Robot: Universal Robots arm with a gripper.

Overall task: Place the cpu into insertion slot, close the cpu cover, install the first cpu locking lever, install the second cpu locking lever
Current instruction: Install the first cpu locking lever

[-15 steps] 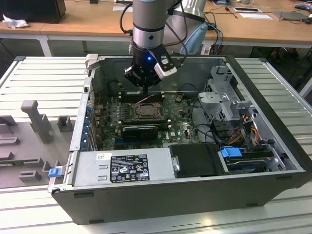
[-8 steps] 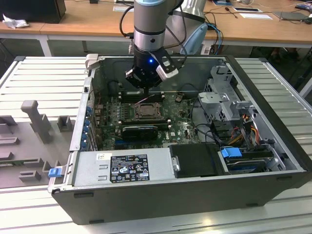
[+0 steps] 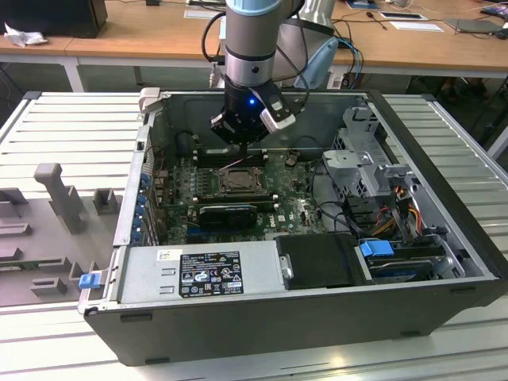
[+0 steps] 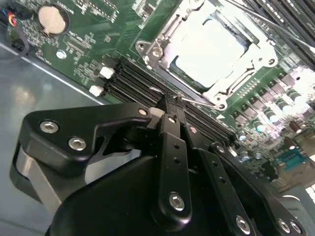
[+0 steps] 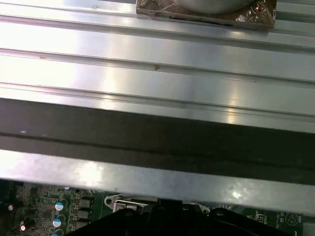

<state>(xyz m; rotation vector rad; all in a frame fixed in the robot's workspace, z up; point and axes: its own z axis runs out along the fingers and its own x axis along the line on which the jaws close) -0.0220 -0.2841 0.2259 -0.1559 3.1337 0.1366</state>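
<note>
The insertion slot (image 3: 238, 181) lies in the middle of the green motherboard inside the open computer case. In the second wrist view the cpu (image 4: 206, 44) sits in the slot with its pale metal face glaring. The cpu cover (image 4: 165, 46), a silver frame, lies flat around it. My gripper (image 3: 248, 144) hangs just above the slot's far edge. Its black fingers (image 4: 173, 137) are pressed together with nothing between them, and their tip (image 4: 170, 102) stands beside a thin wire locking lever (image 4: 199, 102) that is raised and slants from the socket's corner over the memory slots. I cannot tell whether tip and lever touch.
Long black memory slots (image 4: 133, 78) run beside the socket. The case walls (image 3: 139, 182), a grey power supply (image 3: 198, 270), a black box (image 3: 321, 260) and a drive cage with cables (image 3: 381, 190) ring the board. Grey fixtures (image 3: 55, 198) stand on the slatted table.
</note>
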